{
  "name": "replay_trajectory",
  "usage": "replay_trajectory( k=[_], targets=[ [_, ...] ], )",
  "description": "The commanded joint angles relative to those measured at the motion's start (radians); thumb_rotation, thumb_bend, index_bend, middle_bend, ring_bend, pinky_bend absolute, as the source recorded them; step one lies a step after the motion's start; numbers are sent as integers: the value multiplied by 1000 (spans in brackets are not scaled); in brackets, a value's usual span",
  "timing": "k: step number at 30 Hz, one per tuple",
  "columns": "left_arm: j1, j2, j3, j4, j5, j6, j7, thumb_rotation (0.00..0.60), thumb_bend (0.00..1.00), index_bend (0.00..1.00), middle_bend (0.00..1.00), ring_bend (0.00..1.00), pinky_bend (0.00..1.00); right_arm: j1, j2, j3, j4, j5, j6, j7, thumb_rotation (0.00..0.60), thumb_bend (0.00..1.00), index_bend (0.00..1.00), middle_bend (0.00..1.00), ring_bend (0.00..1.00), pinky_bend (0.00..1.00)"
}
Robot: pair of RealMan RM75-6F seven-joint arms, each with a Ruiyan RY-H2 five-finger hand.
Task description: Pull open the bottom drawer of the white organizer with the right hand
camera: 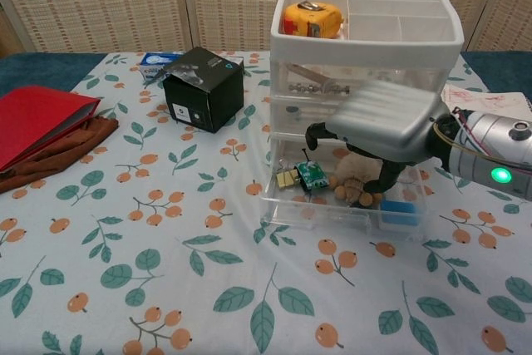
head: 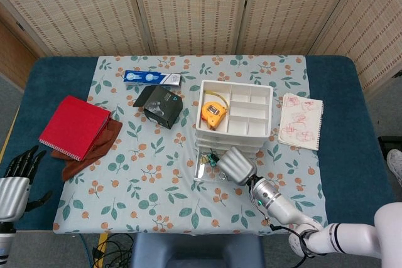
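Observation:
The white organizer (head: 235, 112) (camera: 366, 37) stands right of the table's middle. Its clear bottom drawer (head: 207, 171) (camera: 332, 208) is pulled out toward me. Inside lie a green circuit board (camera: 312, 174), a beige fuzzy item (camera: 353, 186) and a blue piece (camera: 396, 210). My right hand (head: 233, 164) (camera: 386, 125) hovers palm down over the open drawer. Its dark fingers (camera: 388, 177) hang half curled and apart, with nothing in them. My left hand (head: 17, 177) rests off the table's front left corner, fingers spread and empty.
An orange tape measure (head: 213, 112) (camera: 312, 18) sits in the organizer's top tray. A black box (head: 163, 107) (camera: 203, 87), a blue carton (head: 151, 78), a red notebook (head: 74, 126) on brown cloth and a sheet of red drawings (head: 301, 119) lie on the floral tablecloth (head: 144, 174).

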Motion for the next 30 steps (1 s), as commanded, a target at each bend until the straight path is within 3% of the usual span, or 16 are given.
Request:
replay_trajectory(
  k=[1, 8, 30],
  targets=[
    [3, 3, 0, -3, 1, 4, 1, 600, 184, 75, 10, 52, 92, 17, -17, 9, 19, 12, -20, -21, 600, 224, 265, 901, 1000, 1000],
    [9, 10, 1, -8, 0, 10, 0, 600, 185, 75, 9, 52, 92, 42, -38, 12, 41, 64, -61, -77, 600, 327, 265, 895, 1000, 1000],
    [11, 8, -1, -1, 1, 9, -6, 600, 184, 75, 9, 52, 92, 77, -67, -5, 67, 125, -73, -150, 600, 329, 265, 893, 1000, 1000]
  ],
)
